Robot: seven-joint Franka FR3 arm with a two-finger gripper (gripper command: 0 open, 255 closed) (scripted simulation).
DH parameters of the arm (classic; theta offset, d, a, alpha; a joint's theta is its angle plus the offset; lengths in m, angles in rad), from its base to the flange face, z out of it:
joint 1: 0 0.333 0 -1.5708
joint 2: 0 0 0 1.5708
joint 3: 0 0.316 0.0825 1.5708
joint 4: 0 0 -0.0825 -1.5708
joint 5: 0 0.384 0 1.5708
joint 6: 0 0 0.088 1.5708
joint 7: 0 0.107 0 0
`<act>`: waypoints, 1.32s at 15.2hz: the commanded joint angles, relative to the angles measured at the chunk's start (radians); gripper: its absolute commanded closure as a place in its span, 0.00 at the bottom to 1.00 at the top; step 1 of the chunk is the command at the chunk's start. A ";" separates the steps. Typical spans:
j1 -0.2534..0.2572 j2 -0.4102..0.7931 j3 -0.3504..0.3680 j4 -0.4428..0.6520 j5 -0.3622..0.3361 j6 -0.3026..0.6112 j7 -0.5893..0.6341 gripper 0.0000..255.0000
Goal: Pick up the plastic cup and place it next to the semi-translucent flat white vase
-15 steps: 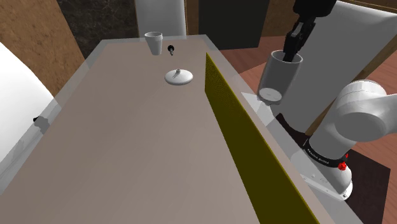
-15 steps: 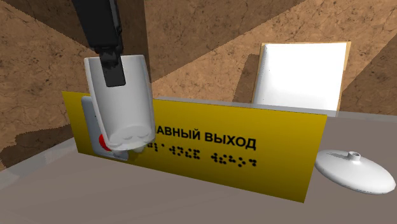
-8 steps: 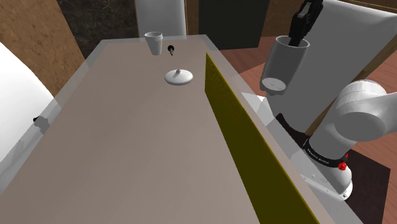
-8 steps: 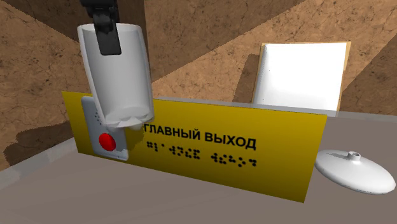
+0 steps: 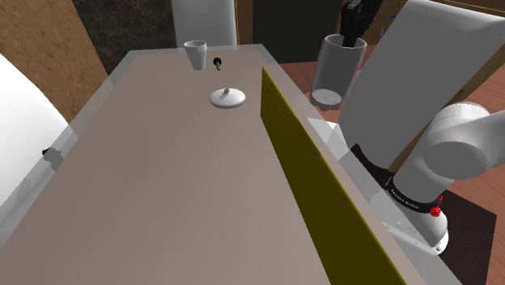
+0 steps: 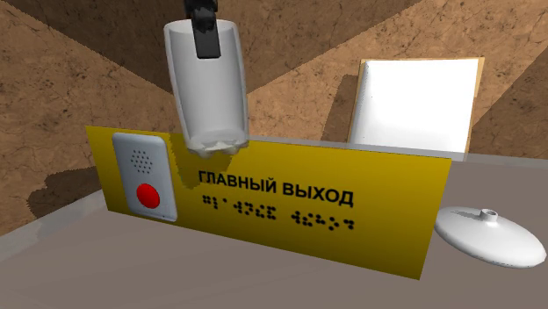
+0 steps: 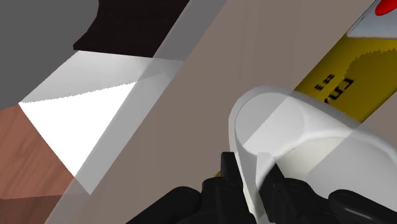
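The carry is in hand: the claw (image 5: 353, 32) (image 6: 207, 44) (image 7: 253, 175) is clamped on the cup's (image 5: 333, 71) (image 6: 208, 97) (image 7: 305, 153) rim, one finger inside and one outside. The cup hangs just below it, off the table (image 5: 162, 178), on the claw's side of the yellow sign (image 5: 299, 154) (image 6: 307, 197). The vase (image 5: 227, 98) (image 6: 487, 237) lies across the sign from the claw, lower and well apart. Next, I judge, the claw must carry the cup's base clear over the sign's top edge, lower it upright just beside the vase without knocking it, and only then open.
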 commanded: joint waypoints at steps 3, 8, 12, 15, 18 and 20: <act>-0.031 0.153 0.050 0.101 -0.006 0.057 0.030 1.00; -0.068 0.351 0.117 0.248 -0.038 0.107 0.078 1.00; -0.091 0.521 0.178 0.394 -0.089 0.124 0.131 1.00; -0.097 0.661 0.224 0.523 -0.146 0.120 0.179 1.00; -0.084 0.815 0.267 0.676 -0.225 0.097 0.232 1.00; -0.057 0.927 0.289 0.796 -0.288 0.067 0.267 1.00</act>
